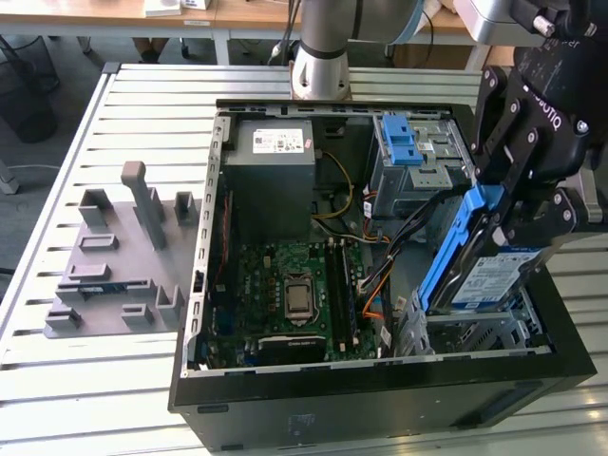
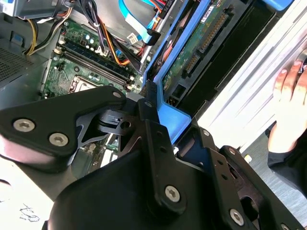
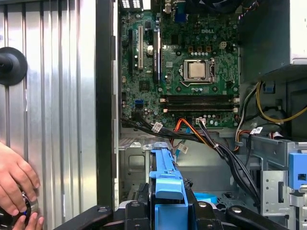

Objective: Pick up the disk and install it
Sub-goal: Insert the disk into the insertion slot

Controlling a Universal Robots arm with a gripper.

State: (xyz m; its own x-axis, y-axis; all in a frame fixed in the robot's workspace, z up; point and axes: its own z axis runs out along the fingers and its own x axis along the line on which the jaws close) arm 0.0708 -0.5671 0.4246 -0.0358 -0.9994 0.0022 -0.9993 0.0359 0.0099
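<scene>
blue-framed disk (image 1: 489, 275) is clamped by the gripper (image 1: 508, 211), tilted above a bay (image 1: 475, 334) in the open case (image 1: 285, 399).

The gripper (image 1: 496, 211) is matt black metal. Held in it, the disk (image 1: 502, 277) has a smooth blue plastic frame and dull silver casing. Below the gripper, the table (image 1: 142, 114) is ribbed, brushed metal.
</scene>
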